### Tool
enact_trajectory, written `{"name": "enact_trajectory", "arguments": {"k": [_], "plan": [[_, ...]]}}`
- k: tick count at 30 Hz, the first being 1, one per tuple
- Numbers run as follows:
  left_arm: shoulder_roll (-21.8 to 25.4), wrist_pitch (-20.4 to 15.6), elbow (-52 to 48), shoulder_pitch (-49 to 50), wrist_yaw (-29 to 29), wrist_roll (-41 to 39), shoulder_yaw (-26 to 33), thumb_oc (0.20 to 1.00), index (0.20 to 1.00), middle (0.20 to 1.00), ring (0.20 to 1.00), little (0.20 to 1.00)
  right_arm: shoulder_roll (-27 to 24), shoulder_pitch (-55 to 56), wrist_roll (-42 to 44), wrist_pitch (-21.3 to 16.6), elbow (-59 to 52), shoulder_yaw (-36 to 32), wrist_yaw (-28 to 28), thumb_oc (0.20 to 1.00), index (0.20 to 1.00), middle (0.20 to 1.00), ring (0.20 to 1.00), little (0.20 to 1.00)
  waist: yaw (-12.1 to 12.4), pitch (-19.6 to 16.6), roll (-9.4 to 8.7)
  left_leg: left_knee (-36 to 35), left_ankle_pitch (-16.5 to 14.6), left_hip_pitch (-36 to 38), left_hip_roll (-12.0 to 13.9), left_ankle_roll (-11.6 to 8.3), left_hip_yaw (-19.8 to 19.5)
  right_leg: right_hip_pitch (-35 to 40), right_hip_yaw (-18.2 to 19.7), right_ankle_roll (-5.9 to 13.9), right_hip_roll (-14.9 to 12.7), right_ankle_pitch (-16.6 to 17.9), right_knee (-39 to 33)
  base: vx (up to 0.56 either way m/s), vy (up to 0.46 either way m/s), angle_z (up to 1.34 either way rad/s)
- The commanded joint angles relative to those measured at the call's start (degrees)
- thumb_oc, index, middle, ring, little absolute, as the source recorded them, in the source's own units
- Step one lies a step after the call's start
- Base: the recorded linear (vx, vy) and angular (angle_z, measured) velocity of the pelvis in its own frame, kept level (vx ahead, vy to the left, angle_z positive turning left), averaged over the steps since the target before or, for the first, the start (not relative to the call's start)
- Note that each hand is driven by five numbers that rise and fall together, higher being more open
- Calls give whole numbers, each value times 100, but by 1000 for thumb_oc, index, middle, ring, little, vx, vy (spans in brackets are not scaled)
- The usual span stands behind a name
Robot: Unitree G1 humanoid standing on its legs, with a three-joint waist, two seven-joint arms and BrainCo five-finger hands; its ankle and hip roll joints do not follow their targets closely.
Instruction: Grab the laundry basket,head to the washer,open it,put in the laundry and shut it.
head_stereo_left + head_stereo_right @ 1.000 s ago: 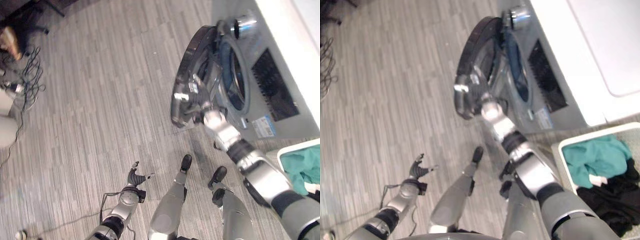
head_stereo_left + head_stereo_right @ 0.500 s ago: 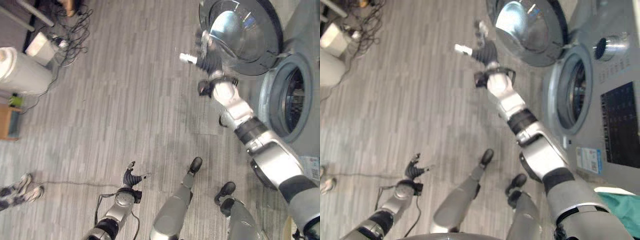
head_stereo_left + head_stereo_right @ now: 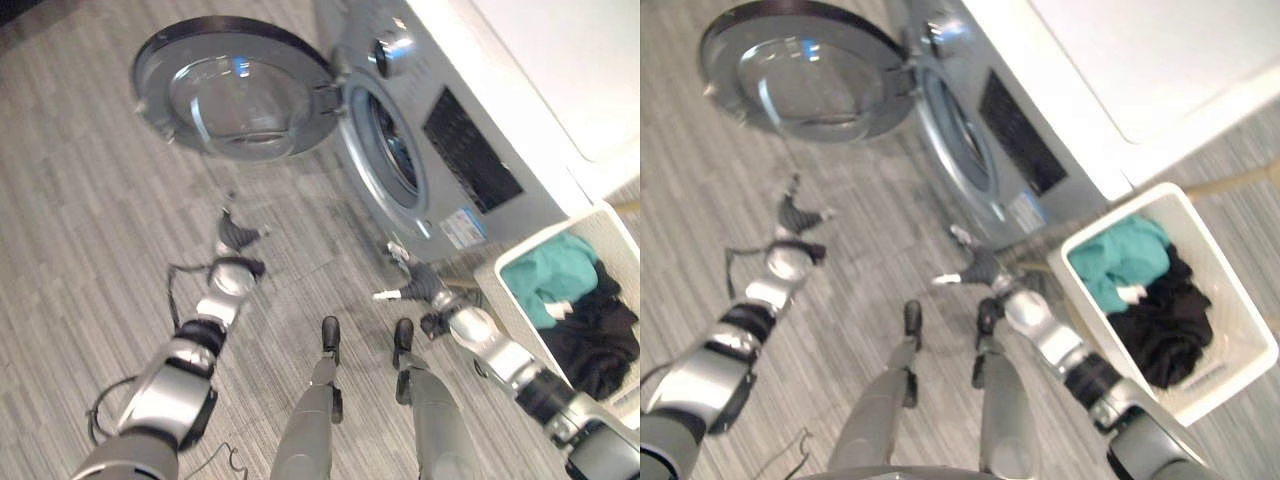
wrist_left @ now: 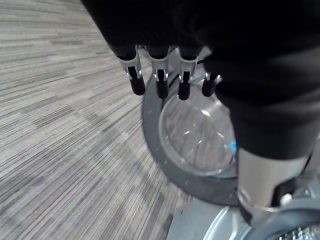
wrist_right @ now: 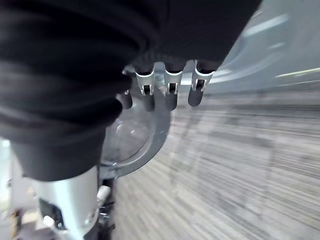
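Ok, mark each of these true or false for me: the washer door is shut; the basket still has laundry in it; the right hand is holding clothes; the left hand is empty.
1. The washer door is shut. False: it stands swung wide open.
2. The laundry basket holds laundry. True: teal laundry and black laundry lie inside.
3. The right hand holds clothes. False: its fingers are spread and empty, beside the basket.
4. The left hand is empty. True: it is open over the floor.

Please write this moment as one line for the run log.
washer door: open | left hand: open, empty | right hand: open, empty | laundry basket: on floor by washer, clothes inside
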Motion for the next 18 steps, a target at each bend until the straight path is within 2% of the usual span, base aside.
{"name": "enact_trajectory", "arguments": {"k": [1, 2, 9, 14, 18], "plan": [[569, 31, 459, -321, 136, 238, 81, 1000, 1000, 1000, 1000, 1000, 108, -369, 120, -392, -466, -466, 221, 1000, 1000, 1000, 1000, 1000, -107, 460, -236, 232, -694, 224, -437, 235, 9, 572, -69, 240, 13, 270, -1063, -31, 57, -63], [856, 168, 849, -454, 79, 368, 150, 1000, 1000, 1000, 1000, 1000, -4, -86, 232, -443, -548, -628, 296, 1000, 1000, 1000, 1000, 1000, -229, 516, -273, 210, -689, 195, -419, 268, 88, 506, -22, 262, 36, 313, -1081, -10, 16, -36], [1287, 397, 1296, -112, 39, 486, 700, 1000, 1000, 1000, 1000, 1000, -89, 728, 730, -453, -1013, -1017, 536, 1000, 1000, 1000, 1000, 1000, -350, 514, -341, 209, -734, 205, -389, 318, 296, 432, 193, 285, 113, 454, -1174, 5, 17, -26], [1325, 403, 1231, 300, 249, 437, 1027, 1000, 1000, 1000, 1000, 1000, -6, 965, 827, -509, -1070, -1154, 469, 1000, 1000, 1000, 1000, 1000, -347, 443, -343, 218, -787, 330, -378, 326, 342, 539, 243, 284, 123, 473, -1221, 17, -4, -11], [1164, 337, 1073, 799, 294, 408, 1224, 1000, 1000, 1000, 1000, 1000, 71, 1029, 769, -555, -1021, -1285, 348, 1000, 1000, 1000, 1000, 1000, -340, 328, -320, 220, -848, 492, -389, 339, 343, 685, 285, 267, 120, 446, -1227, 0, 0, 0]]}}
